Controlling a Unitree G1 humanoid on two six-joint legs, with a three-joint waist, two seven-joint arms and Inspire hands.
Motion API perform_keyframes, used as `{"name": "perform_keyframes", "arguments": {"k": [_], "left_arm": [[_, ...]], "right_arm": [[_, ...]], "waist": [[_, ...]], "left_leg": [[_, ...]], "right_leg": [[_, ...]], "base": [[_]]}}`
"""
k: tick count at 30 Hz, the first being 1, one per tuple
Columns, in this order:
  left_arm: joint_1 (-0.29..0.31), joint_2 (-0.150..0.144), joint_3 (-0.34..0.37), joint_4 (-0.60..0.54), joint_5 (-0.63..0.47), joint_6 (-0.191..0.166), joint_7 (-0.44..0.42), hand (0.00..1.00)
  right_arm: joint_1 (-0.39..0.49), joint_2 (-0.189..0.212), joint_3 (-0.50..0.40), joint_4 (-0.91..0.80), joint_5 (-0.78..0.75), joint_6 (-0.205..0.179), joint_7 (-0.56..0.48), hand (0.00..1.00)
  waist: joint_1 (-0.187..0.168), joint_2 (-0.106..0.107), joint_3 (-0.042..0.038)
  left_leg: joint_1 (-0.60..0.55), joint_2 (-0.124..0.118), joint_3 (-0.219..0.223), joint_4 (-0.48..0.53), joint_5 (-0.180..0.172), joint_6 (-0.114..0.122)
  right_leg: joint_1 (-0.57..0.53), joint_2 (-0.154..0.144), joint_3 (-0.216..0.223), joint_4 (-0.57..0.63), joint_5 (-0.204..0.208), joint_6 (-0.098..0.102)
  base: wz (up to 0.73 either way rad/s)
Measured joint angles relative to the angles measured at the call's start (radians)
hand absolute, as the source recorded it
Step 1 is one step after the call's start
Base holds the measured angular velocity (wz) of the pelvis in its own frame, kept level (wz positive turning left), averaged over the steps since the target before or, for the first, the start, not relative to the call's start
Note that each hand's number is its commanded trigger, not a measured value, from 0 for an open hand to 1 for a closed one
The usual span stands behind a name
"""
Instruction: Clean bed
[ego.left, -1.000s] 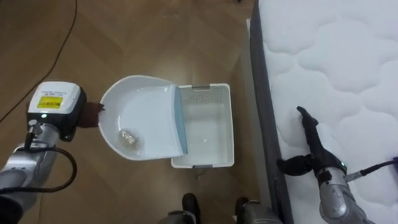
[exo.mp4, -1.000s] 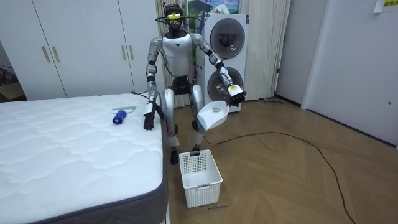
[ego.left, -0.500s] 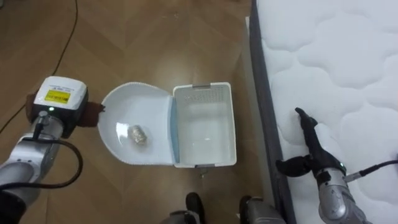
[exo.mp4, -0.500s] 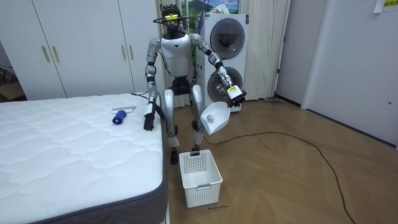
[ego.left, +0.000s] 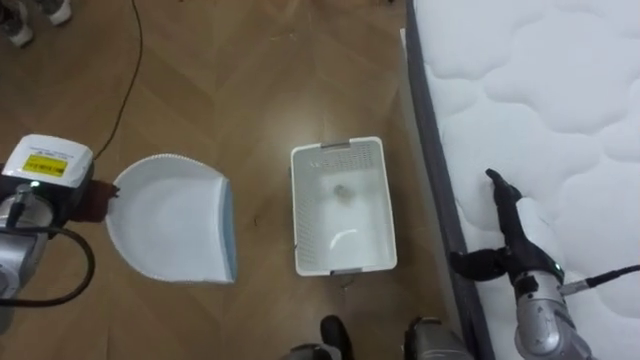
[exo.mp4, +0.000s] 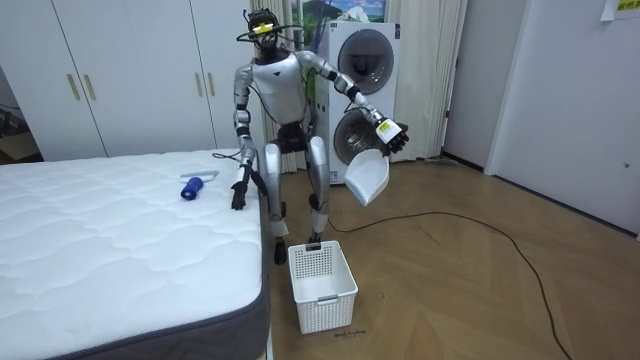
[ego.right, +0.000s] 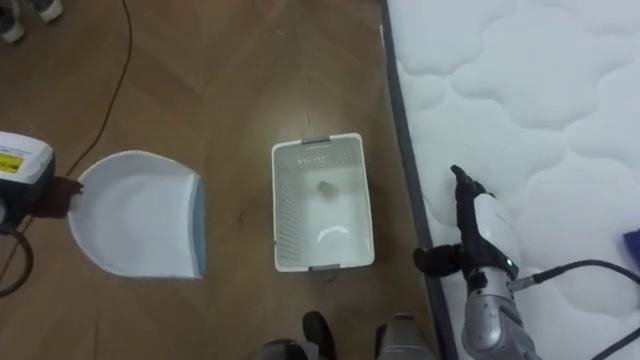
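- Left eye view: since a second ago the dustpan (ego.left: 170, 215) has swung off the basket (ego.left: 303, 215) towards the robot's left. It is empty now, and the crumpled scrap (ego.left: 342, 191) lies inside the basket. The right hand (ego.left: 515, 225) rests on the bed (ego.left: 540, 100) by its edge, fingers straight, holding nothing.
- Room view: the left hand (exo.mp4: 393, 137) is clenched round the dustpan's handle. The pan hangs over bare floor. A blue brush (exo.mp4: 192, 186) lies on the mattress near the right hand.
- Right eye view: the pan sits well apart from the basket, so any leftover crumbs would likely drop on the floor.
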Motion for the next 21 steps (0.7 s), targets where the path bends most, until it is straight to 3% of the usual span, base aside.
{"name": "perform_keyframes", "arguments": {"k": [2, 7, 9, 11, 18, 21], "left_arm": [[0.000, 0.000, 0.000, 0.015, -0.003, 0.000, 0.000, 1.00], [-0.038, 0.001, -0.019, 0.108, -0.030, -0.001, 0.000, 1.00], [-0.058, 0.002, -0.022, 0.141, -0.083, -0.002, 0.006, 1.00], [-0.063, 0.004, -0.021, 0.153, -0.133, -0.001, 0.029, 1.00], [-0.064, -0.002, -0.016, 0.118, -0.393, -0.049, 0.181, 1.00], [-0.040, -0.003, 0.024, 0.043, -0.406, -0.093, 0.222, 1.00]], "right_arm": [[0.005, 0.000, 0.001, -0.001, 0.000, -0.006, -0.002, 0.00], [0.008, -0.010, 0.009, -0.002, 0.001, -0.036, -0.012, 0.00], [0.021, -0.028, 0.021, -0.007, 0.001, -0.051, -0.028, 0.00], [0.029, -0.027, 0.020, -0.010, 0.005, -0.062, -0.038, 0.00], [0.044, -0.030, 0.018, -0.002, 0.055, -0.130, -0.049, 0.00], [0.054, -0.027, 0.014, 0.001, 0.054, -0.139, -0.033, 0.00]], "waist": [[-0.001, 0.001, -0.0004], [-0.009, 0.018, 0.0080], [-0.009, 0.029, 0.0132], [-0.008, 0.030, 0.0125], [-0.011, 0.012, 0.0196], [0.000, -0.011, 0.0228]], "left_leg": [[0.007, 0.001, 0.010, -0.002, -0.001, 0.000], [0.006, 0.004, 0.012, -0.001, -0.001, 0.000], [0.007, 0.004, 0.011, -0.003, -0.001, 0.000], [0.013, 0.004, 0.017, -0.012, -0.001, 0.000], [0.032, 0.001, 0.034, -0.010, -0.002, -0.001], [0.056, 0.000, 0.021, -0.012, -0.008, -0.010]], "right_leg": [[0.000, 0.000, 0.003, 0.010, -0.006, -0.001], [0.000, 0.011, 0.004, 0.005, -0.006, -0.004], [0.000, 0.010, 0.003, -0.002, -0.005, -0.003], [0.001, 0.009, 0.007, -0.008, -0.004, -0.003], [0.009, 0.001, 0.034, -0.011, -0.007, -0.001], [0.024, 0.006, 0.051, -0.014, -0.007, 0.000]], "base": [[0.00], [0.00], [0.00], [-0.06], [-0.11], [-0.18]]}}
